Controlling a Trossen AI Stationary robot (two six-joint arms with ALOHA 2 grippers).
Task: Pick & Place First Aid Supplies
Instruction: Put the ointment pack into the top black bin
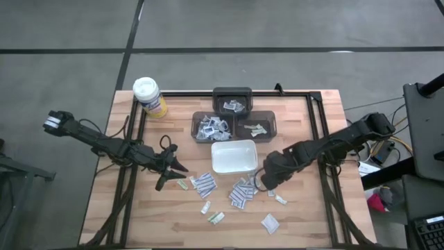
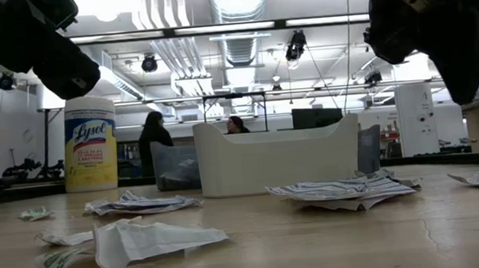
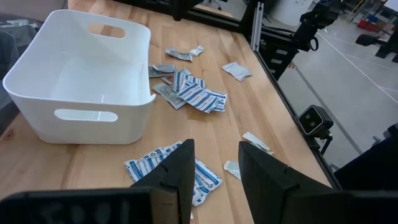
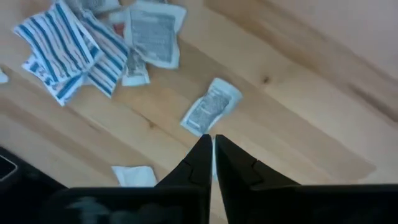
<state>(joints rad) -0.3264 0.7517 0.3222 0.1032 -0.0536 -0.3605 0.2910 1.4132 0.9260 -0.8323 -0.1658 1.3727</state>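
Observation:
Several small flat packets, the first aid supplies, lie loose on the wooden table in front of the white tray [image 1: 234, 156]: blue-striped ones [image 1: 203, 184] [image 1: 241, 193] and small white ones [image 1: 270, 222]. My left gripper [image 1: 173, 165] hovers open above the table left of the tray, over a striped packet [image 3: 174, 171], nothing between its fingers. My right gripper [image 4: 212, 146] points down, its fingers shut, above a small white printed packet [image 4: 211, 112] lying flat to the right of the striped pile [image 4: 68, 46]. In the low view both grippers [image 2: 36, 47] [image 2: 436, 24] hang well above the tabletop.
Three dark bins [image 1: 232, 101] [image 1: 211, 127] [image 1: 257, 127] holding packets stand behind the tray. A yellow canister with a white lid [image 1: 149, 97] stands at the far left corner. A black frame rail [image 1: 322, 139] runs along the table's sides.

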